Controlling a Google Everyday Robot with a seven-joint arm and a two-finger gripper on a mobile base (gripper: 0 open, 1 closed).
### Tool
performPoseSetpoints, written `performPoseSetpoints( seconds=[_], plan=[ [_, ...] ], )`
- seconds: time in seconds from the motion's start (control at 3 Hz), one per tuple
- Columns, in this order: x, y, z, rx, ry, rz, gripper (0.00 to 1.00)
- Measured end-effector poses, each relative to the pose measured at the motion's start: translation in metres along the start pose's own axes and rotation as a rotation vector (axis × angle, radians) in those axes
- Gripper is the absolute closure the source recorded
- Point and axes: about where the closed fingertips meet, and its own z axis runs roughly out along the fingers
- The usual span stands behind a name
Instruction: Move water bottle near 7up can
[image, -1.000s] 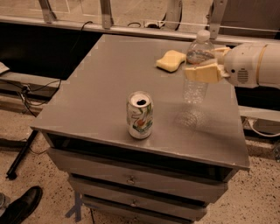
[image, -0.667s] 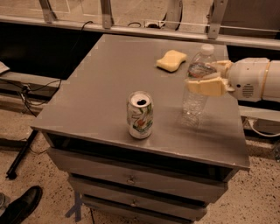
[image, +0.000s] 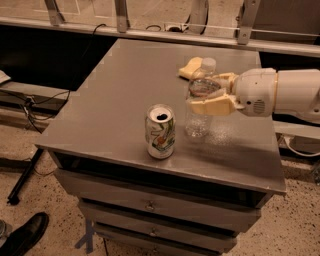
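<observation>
The 7up can (image: 160, 131) stands upright near the front edge of the grey table (image: 115, 110), white and green with a silver top and dark opening. The water bottle (image: 199, 100), clear with a white cap, stands upright just right of the can, a small gap between them. My gripper (image: 206, 95) comes in from the right on a white arm. Its tan fingers (image: 212, 106) are closed around the bottle's middle. The bottle's base looks to be on or just above the tabletop.
A yellow sponge (image: 190, 67) lies behind the bottle toward the table's back right. The table has drawers below its front edge (image: 150, 206). A black shoe (image: 25, 235) is on the floor at lower left. Cables and a rail run behind.
My gripper has carried the bottle left and toward the front, closer to the can, and lowered it toward the tabletop. The can has not moved.
</observation>
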Motion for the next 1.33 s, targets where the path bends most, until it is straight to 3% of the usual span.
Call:
performPoseSetpoints(
  seconds=[0.67,1.33],
  plan=[
    [0.008,0.018,0.016,-0.143,-0.003,-0.021,1.00],
    [0.015,0.027,0.015,-0.232,0.011,-0.007,0.60]
  ],
)
